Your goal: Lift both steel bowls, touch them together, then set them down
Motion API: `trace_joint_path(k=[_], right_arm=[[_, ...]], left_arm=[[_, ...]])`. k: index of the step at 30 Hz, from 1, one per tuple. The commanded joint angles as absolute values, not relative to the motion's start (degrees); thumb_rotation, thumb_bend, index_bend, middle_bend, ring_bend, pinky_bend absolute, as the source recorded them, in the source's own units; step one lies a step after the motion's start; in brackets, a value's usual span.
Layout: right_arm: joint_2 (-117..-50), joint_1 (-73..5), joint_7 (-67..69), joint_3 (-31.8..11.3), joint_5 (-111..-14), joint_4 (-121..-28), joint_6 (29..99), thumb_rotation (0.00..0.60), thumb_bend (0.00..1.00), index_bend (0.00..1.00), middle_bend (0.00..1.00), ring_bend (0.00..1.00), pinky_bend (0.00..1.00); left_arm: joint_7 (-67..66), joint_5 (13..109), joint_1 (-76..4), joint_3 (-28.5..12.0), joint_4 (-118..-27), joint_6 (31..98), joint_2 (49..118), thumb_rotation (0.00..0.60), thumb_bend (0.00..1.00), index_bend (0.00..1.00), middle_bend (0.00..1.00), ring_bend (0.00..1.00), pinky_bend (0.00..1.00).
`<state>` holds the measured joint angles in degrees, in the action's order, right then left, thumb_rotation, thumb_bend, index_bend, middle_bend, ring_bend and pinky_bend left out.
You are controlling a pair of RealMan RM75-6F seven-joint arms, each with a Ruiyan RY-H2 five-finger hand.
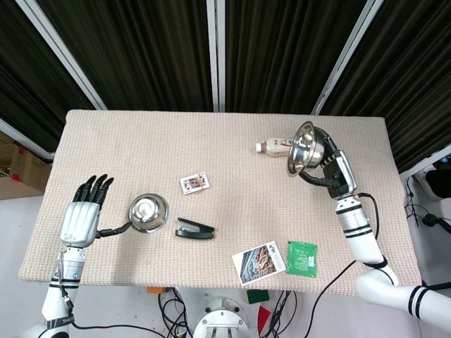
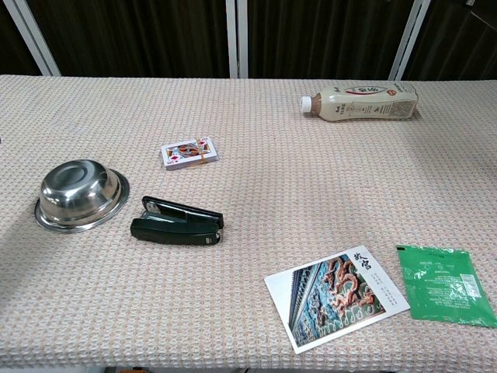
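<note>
- My left hand [image 1: 83,217]: fingers straight and spread, gripping nothing; thumb tip at or just short of the rim of the left steel bowl [image 1: 148,213], contact unclear.
- That bowl sits upside down on the table [image 1: 225,127], stapler [image 1: 194,229] at its 4 o'clock. To do this well, I judge I must hook fingers under the rim and lift level.
- My right hand [image 1: 331,172] holds the right steel bowl [image 1: 304,148] aloft, tilted, above the bottle [image 1: 275,146].
</note>
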<state>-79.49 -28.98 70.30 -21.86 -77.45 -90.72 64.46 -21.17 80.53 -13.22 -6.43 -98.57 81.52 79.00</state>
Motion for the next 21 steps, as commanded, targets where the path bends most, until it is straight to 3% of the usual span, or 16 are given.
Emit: trace_joint_path(k=[1, 7, 10, 13, 15, 21], right_arm=[[-79.4, -28.8, 70.3, -21.7, -77.5, -90.7, 64.6, 0.600, 0.21, 0.61, 0.49, 0.45, 0.36], [-78.9, -28.7, 70.0, -21.6, -77.7, -90.9, 65.1, 0.600, 0.21, 0.61, 0.49, 0.45, 0.36], [-78.6, -28.6, 69.9, -21.5, -78.0, -91.0, 65.3, 0.600, 0.21, 0.61, 0.49, 0.45, 0.36], [-78.3, -28.7, 69.6, -21.6, -77.9, -91.1, 65.4, 0.600, 0.21, 0.61, 0.49, 0.45, 0.37], [-78.0, -28.7, 69.3, -21.5, -77.9, -91.3, 65.5, 0.600, 0.21, 0.61, 0.49, 0.45, 0.37], [-77.3, -28.5, 68.1, -21.4, -77.4, -91.7, 65.5, 0.600, 0.21, 0.61, 0.49, 0.45, 0.37]], left_arm=[[-21.0, 80.5, -13.3, -6.4, -98.6, 81.4, 79.1, 0.286, 0.03, 0.09, 0.08, 0.00, 0.14], [-21.0, 80.0, -14.1, -6.2, -98.0, 79.9, 79.4, 0.297, 0.03, 0.09, 0.08, 0.00, 0.14], [-19.8, 79.0, -15.5, -6.4, -96.9, 76.9, 79.5, 0.358, 0.03, 0.09, 0.08, 0.00, 0.14], [-17.7, 76.8, -18.0, -6.9, -94.5, 71.6, 79.8, 0.474, 0.03, 0.07, 0.08, 0.00, 0.14], [-15.4, 75.7, -19.5, -7.2, -92.9, 68.4, 80.2, 0.512, 0.03, 0.06, 0.08, 0.00, 0.14], [-10.1, 72.4, -24.2, -7.5, -89.8, 58.1, 80.7, 0.532, 0.03, 0.05, 0.08, 0.00, 0.14]])
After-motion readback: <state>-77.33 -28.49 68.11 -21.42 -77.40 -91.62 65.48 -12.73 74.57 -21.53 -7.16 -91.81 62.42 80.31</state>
